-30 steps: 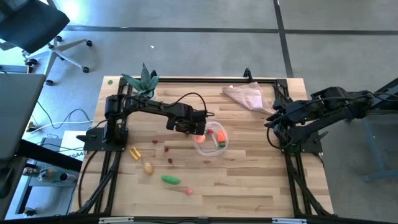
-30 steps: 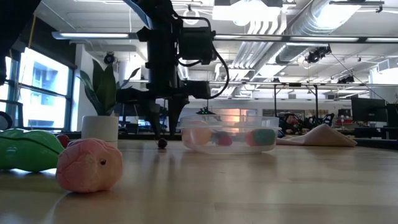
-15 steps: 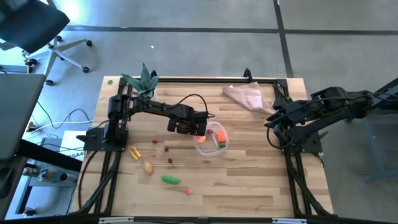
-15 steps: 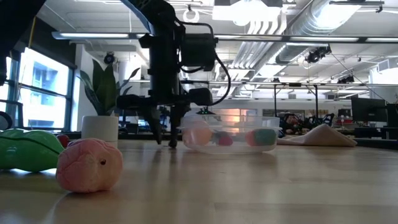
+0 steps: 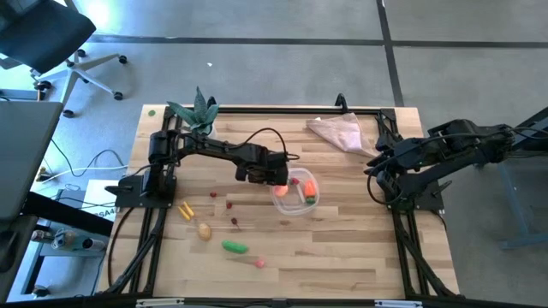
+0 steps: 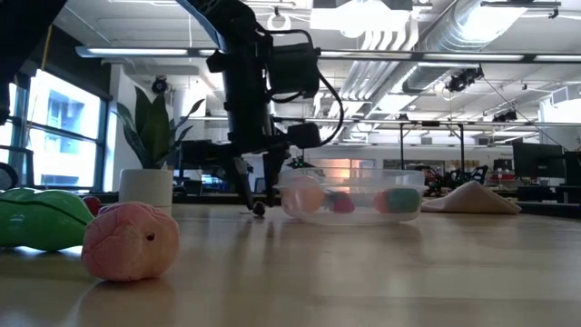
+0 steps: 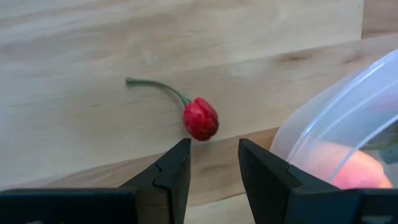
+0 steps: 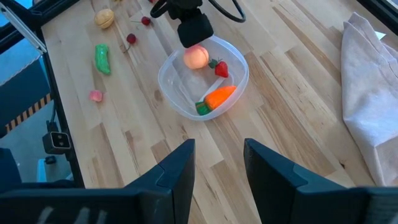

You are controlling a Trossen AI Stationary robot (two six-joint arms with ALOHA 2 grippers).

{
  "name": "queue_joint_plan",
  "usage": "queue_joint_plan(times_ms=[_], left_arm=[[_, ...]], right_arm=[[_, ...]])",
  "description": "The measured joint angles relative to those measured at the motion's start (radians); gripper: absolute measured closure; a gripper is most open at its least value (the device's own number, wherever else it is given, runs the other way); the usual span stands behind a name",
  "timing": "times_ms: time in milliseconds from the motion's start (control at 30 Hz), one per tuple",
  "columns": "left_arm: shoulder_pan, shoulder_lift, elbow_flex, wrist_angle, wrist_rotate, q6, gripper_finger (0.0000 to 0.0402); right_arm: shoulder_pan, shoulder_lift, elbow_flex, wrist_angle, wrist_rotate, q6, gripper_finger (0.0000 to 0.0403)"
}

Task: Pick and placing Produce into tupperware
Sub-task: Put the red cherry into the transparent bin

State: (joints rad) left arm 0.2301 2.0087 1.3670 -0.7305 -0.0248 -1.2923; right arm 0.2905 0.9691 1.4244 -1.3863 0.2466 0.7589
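The tupperware (image 5: 297, 193) is a round clear tub on the table's middle; it holds a peach-pink round piece (image 8: 196, 56), a red piece, an orange carrot (image 8: 221, 96) and a green bit. My left gripper (image 5: 267, 177) is low at the tub's left side, open by a narrow gap. A small red cherry with a green stem (image 7: 200, 118) lies on the wood just ahead of its fingertips (image 7: 214, 168). More produce lies nearer the left: yellow piece (image 5: 184, 210), potato (image 5: 205, 230), green pod (image 5: 235, 247), pink piece (image 5: 260, 263). My right gripper (image 8: 219, 168) waits open at the table's right. My left gripper comes from above, pointing down, with the outer side of one finger (image 7: 267, 180) close against the tub's rim (image 7: 298, 140) on its left side. The tub stands flat on the table. Whether finger and rim touch at this moment I cannot tell.
A pinkish-beige cloth (image 5: 338, 130) lies at the far right and a leafy plant in a white pot (image 5: 197, 111) at the far left. Tiny dark-red bits (image 5: 229, 204) dot the wood left of the tub. Bare wood lies near and right of the tub.
My left gripper moved a little toward the table's right against the tub. The tub slid a short way toward the table's right, staying upright with its contents inside.
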Motion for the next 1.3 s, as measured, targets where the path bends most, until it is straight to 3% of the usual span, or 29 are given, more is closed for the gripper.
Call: queue_joint_plan(times_ms=[1300], left_arm=[[0.026,0.04,0.021,0.005,-0.077,0.038,0.0277]], right_arm=[[0.0,0.0,0.0,0.0,0.0,0.0,0.0272]])
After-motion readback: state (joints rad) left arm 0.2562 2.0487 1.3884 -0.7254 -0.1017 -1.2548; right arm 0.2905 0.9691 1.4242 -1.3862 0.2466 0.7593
